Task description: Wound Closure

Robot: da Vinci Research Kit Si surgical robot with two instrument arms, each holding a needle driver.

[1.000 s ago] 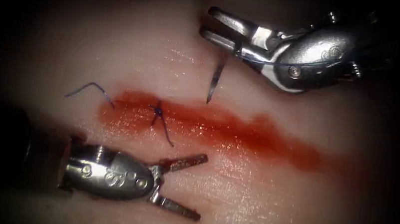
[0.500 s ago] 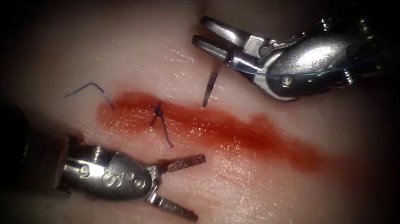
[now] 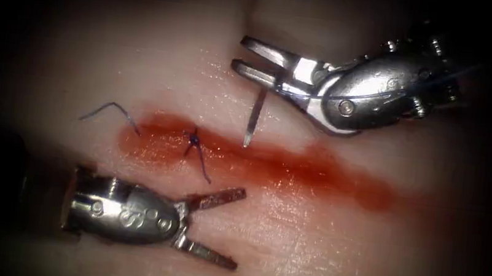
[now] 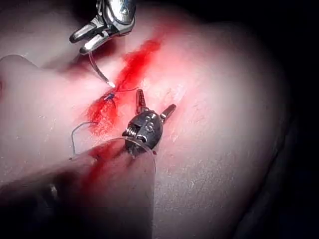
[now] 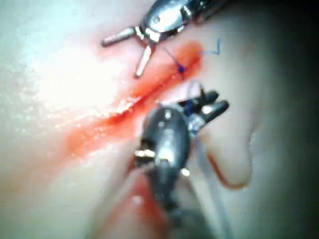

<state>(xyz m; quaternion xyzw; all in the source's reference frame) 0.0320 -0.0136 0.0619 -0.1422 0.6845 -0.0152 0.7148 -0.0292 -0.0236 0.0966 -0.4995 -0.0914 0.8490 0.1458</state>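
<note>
Endoscope view: the right tool [image 3: 255,58] comes in from the upper right, its jaws closed on the needle [image 3: 254,118] near its blunt end. The needle hangs down from them with its point just above the red fluid [image 3: 292,165] along the cut [image 3: 328,177], free of the tissue [image 3: 319,251]. A fine thread [image 3: 356,95] crosses that tool's wrist. The left tool [image 3: 224,228] lies below the cut with its jaws spread wide and nothing between them. A tied stitch [image 3: 194,140] sits across the cut to the left of the needle, its cut ends [image 3: 204,167] trailing down, and a loose thread end [image 3: 107,110] lies further left.

In my judgement the main risk is the needle turning in the jaws, since the hold is far back along its curve and any push on the point could swing it off line. The open left jaw nearest the stitch could also snag the trailing ends if it shifts upward.
</note>
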